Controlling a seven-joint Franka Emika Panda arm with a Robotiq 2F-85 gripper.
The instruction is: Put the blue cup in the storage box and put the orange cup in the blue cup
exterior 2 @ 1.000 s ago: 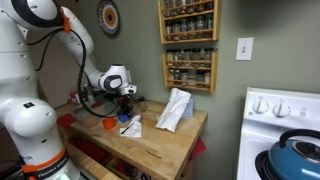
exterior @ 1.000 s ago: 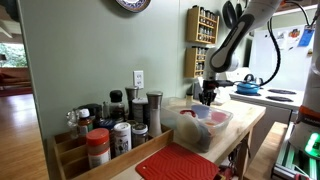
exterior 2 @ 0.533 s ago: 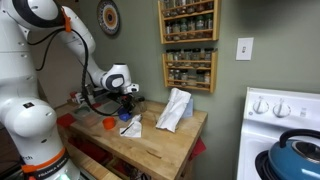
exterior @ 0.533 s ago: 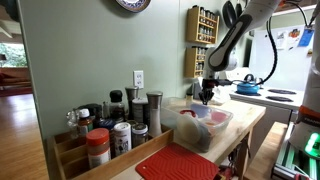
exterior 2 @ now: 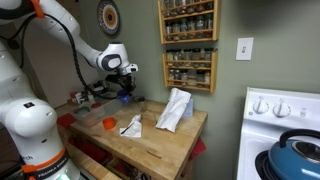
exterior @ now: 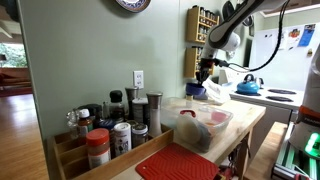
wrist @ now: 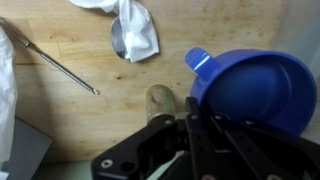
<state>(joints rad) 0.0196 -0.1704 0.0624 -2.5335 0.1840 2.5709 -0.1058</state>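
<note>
I record that my gripper (exterior: 203,72), which sat low over the wooden counter (exterior 2: 160,146) a second ago, has risen with the arm, clamped on the blue cup (exterior: 195,90), which now hangs clear above the counter.

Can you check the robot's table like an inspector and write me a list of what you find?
Surface: wooden tabletop, with bare wood between the things.
Job's things: blue cup held up off the table, not yet in the storage box; orange cup sits on the table.
Clutter: white cloth, thin metal rod, red mat, spice tray.
Grippers: gripper shut on the blue cup's rim.
Cables: black cable hangs along the arm.
Surroundings: wall spice racks; blue kettle on a stove.
</note>
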